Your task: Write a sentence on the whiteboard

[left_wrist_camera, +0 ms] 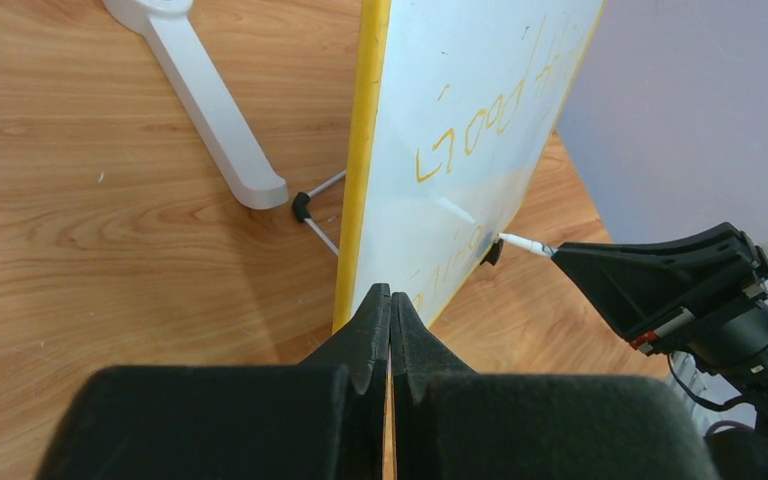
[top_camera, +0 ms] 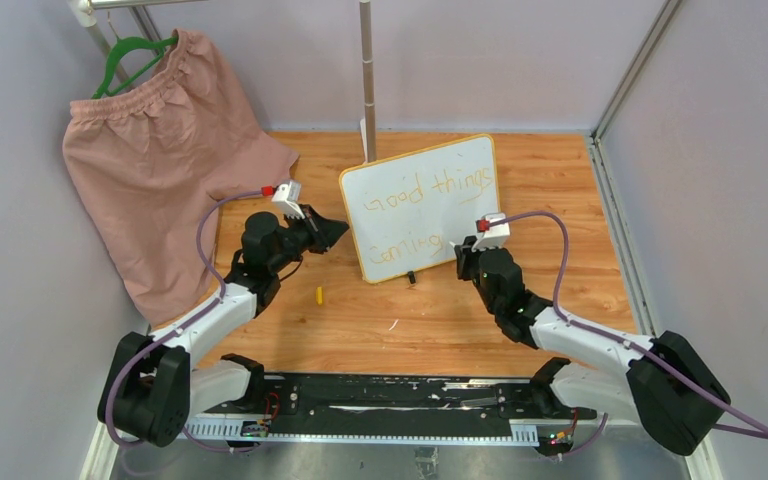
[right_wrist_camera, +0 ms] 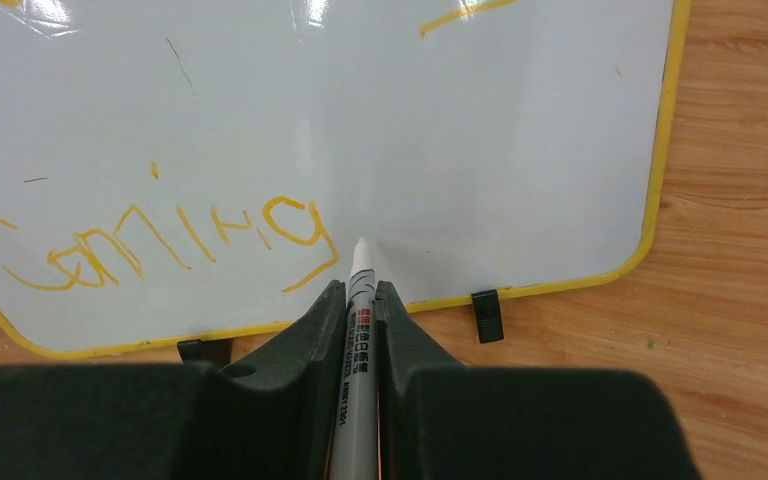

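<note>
The sentence [top_camera: 422, 192] looks finished on the whiteboard [top_camera: 460, 235], which stands just ahead of both hands. The right hand [right_wrist_camera: 360, 292] clamps a marker [right_wrist_camera: 357, 335], tip beside the last letter; the left hand [left_wrist_camera: 391, 300] is closed, empty.

Even, bright light, seemingly from overhead, with soft shadows and glare patches on the whiteboard [right_wrist_camera: 520, 150].

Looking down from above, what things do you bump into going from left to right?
pink shorts → left gripper → whiteboard
</note>
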Controlling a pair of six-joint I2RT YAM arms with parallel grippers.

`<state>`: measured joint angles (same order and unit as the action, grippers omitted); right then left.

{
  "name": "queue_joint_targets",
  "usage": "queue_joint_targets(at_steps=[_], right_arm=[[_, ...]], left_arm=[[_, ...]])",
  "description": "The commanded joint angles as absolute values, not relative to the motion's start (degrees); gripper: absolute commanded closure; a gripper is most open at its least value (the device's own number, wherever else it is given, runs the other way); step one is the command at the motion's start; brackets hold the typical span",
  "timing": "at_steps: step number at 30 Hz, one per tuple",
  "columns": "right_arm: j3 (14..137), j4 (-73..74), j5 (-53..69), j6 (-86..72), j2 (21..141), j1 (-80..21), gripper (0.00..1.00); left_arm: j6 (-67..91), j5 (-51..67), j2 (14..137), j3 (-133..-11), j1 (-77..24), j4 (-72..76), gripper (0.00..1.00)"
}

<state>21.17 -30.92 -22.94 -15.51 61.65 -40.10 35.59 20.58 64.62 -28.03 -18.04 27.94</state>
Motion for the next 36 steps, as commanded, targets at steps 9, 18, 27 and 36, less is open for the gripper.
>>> queue_joint_targets(at_steps=[9,18,27,36], right_arm=[[21.43,-34.78,-23.32,-16.36,64.03,-38.07,1.0],[21.6,-35.84,-22.68,-16.71,65.27,-37.63,1.0],[21.92,-35.95,-22.55,-16.82,66.66,-37.46,1.0],[21.49,-34.79,-22.6,-16.85,66.25,-37.44,1.0]], left_arm=[[35.65,21.27,65.12,-27.95,-17.48,29.44,1.0],[35.59,21.1,65.2,-27.95,-17.48,29.43,1.0],[35.64,21.35,65.3,-28.04,-17.49,29.42,1.0],[35.71,21.49,65.21,-28.04,-17.49,29.44,1.0]])
